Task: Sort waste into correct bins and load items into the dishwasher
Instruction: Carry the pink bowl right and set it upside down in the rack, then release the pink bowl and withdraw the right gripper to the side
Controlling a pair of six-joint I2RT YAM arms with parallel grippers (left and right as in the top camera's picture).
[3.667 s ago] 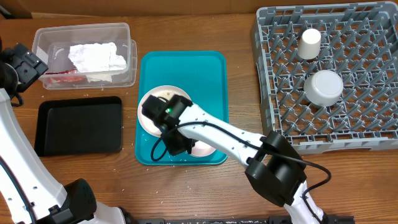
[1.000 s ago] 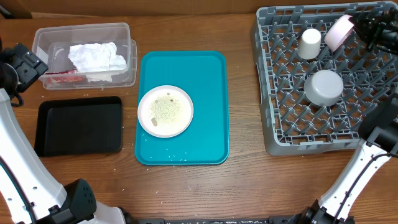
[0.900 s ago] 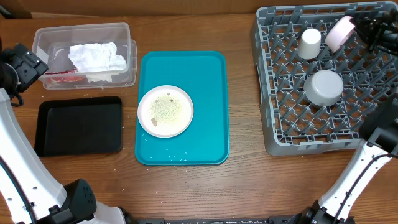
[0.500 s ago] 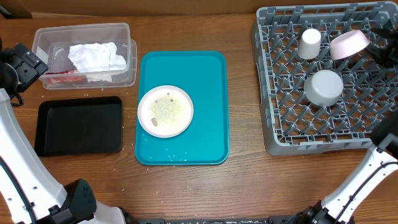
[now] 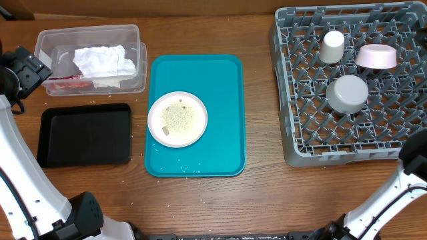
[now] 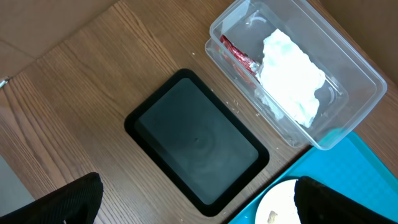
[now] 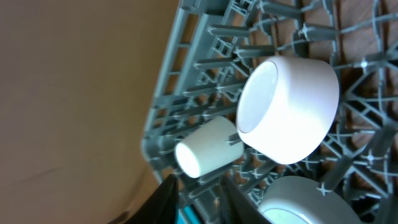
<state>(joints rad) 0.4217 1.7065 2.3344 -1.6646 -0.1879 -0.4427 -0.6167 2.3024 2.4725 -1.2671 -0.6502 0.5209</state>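
Observation:
The grey dish rack (image 5: 393, 133) holds a small white cup (image 5: 331, 47), an upturned pale grey bowl (image 5: 347, 93) and a small white bowl-like dish (image 5: 375, 57) lying free on the pegs. A small white plate (image 5: 177, 119) with rice grains sits on the teal tray (image 5: 220, 100). The clear tub (image 5: 87, 33) holds the napkin (image 5: 103, 61) and the red packet (image 5: 67, 79). The black tray (image 5: 85, 135) is bare. My left gripper (image 6: 199, 199) is open, high above the black tray (image 6: 196, 146). My right gripper (image 7: 200, 193) is nearly shut and empty, back from the dish (image 7: 289, 109) and cup (image 7: 205, 155); it is outside the overhead view.
Loose rice grains (image 5: 187, 167) lie on the teal tray's near edge and on the table round it. My right arm (image 5: 417, 157) runs along the right edge beside the rack. A cardboard wall stands behind the rack (image 7: 186, 87).
My right gripper carried the white dish to the rack's back right, let it go on the pegs and drew off out of the overhead view. The left arm has not moved.

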